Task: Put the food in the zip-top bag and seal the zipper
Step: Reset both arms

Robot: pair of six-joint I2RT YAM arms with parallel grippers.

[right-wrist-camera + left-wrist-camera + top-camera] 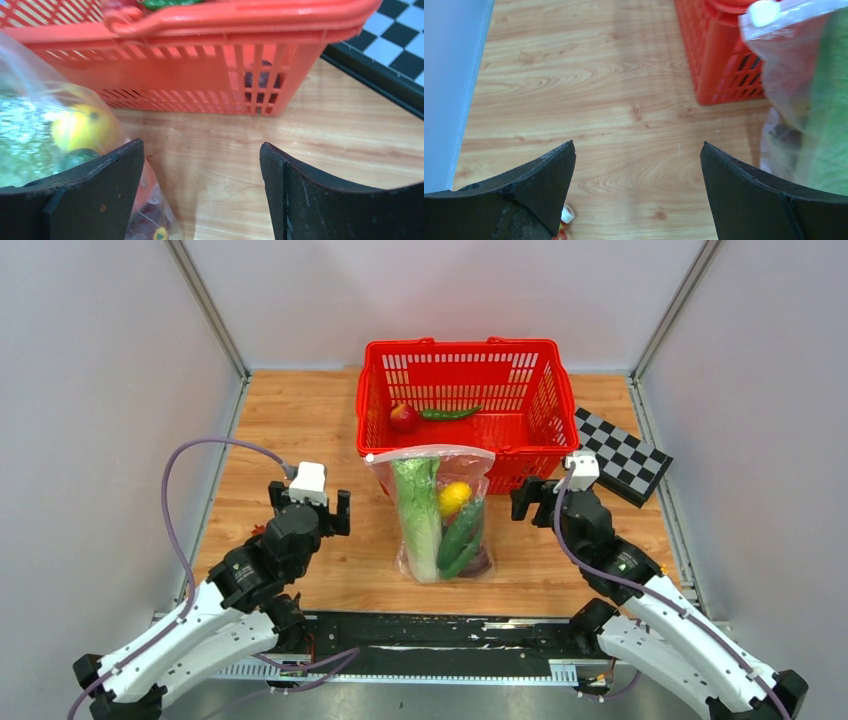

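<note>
1. The clear crinkly zip-top bag lies before the red mesh basket, long axis square to the basket's near wall; its pale zipper runs along that wall.
2. The left gripper and right gripper flank it, both spread and empty; the left is nearer the zipper's white end piece.

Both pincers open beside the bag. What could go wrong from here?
1. The apple and chili lie in the red basket; sealing now leaves them out.
2. Left pincer and right pincer are open, empty; the zip-top bag seems to lean on the basket and may slump.
3. The zipper sits against the basket wall: likely tight for a grip.
</note>
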